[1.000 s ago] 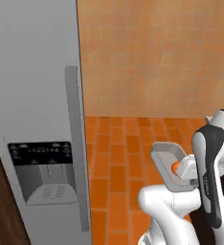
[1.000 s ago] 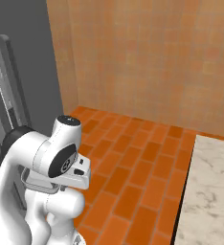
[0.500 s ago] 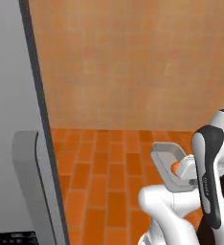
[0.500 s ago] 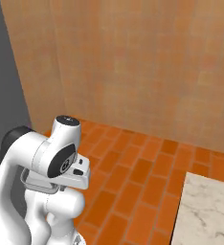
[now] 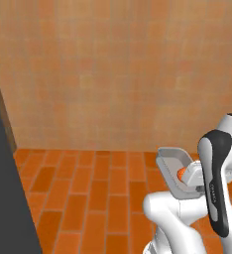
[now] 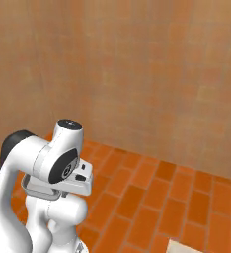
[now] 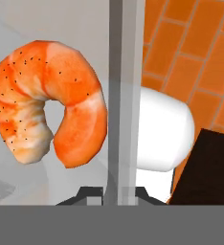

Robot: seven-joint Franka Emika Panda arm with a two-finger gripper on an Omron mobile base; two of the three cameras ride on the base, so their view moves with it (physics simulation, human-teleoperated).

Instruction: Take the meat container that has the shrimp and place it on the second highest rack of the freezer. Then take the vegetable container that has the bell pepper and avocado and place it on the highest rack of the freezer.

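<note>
Nearest, in the hand view: gripper (image 7: 115, 191) clenched on the rim of the meat container (image 7: 47, 72), the grey wall running straight up from between the finger tips. The shrimp (image 7: 49, 103) lies inside just beside that rim, a curled orange-pink crescent, speckled dark, paler at its tail end, open side facing down in this view.

From the left base view: the container (image 5: 168, 163) is carried close against the arm, a shallow light-grey tray with rounded corners, tilted so its open face turns toward the camera. A spot of orange, the shrimp (image 5: 181, 173), shows low in it beside the wrist. In the right base view the tray's edge (image 6: 38, 190) peeks out beneath the white joint.

Beyond: orange brick floor (image 5: 98, 198), then a tan tiled wall (image 5: 118, 74).

The relation that matters: the dark slab (image 5: 9, 198) at the left edge of the left base view is probably the fridge side, so the freezer likely lies off to the arm's left, well apart from the tray. No rack is visible; the base probably needs to turn before any placing.
</note>
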